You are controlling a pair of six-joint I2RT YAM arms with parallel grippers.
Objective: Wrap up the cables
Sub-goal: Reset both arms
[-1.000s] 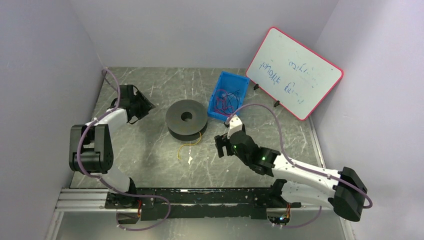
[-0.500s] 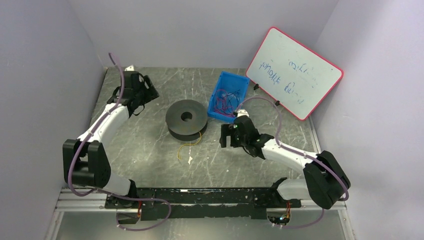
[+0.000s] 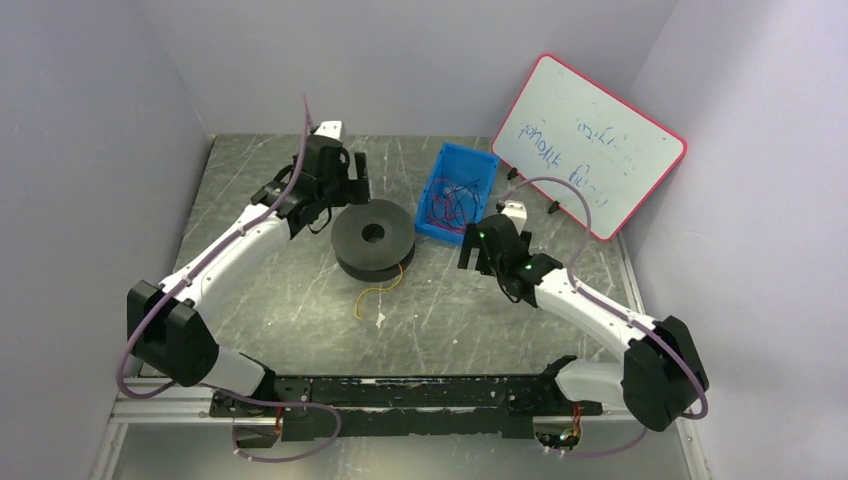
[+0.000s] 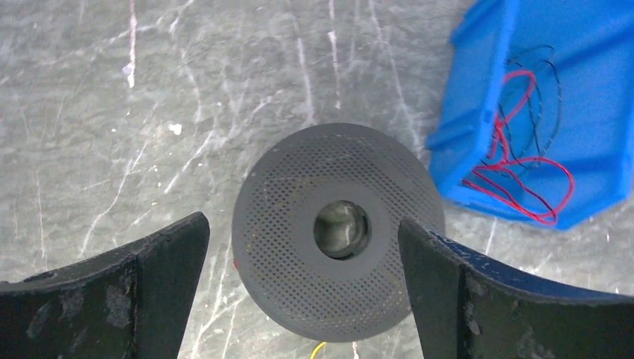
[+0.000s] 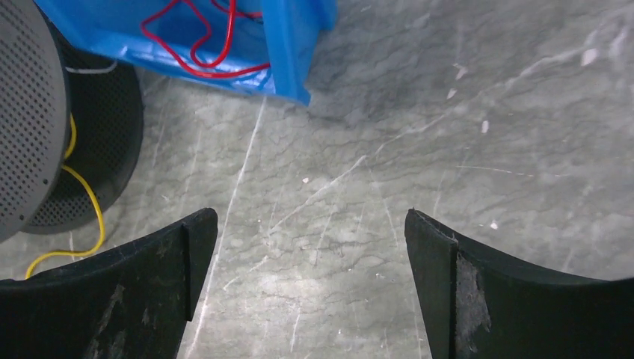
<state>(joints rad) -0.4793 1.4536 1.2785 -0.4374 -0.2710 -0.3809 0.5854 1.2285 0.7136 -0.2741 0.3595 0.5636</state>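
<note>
We judge it early: 1 yellow cable [image 3: 365,296] trails off the spool [image 3: 373,237]; other cables [image 3: 445,205] lie in the blue bin [image 3: 470,150], back centre. Open, empty: left end effector [image 4: 303,226] over spool, right end effector [image 5: 310,221] nr bin.

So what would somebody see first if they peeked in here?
Probably the bright blue bin at the back, with tangled red cables inside it. Next comes the big dark round spool in the middle, with a thin yellow cable curling out from its near side. A white board with a red rim stands tilted at the back right.
</note>
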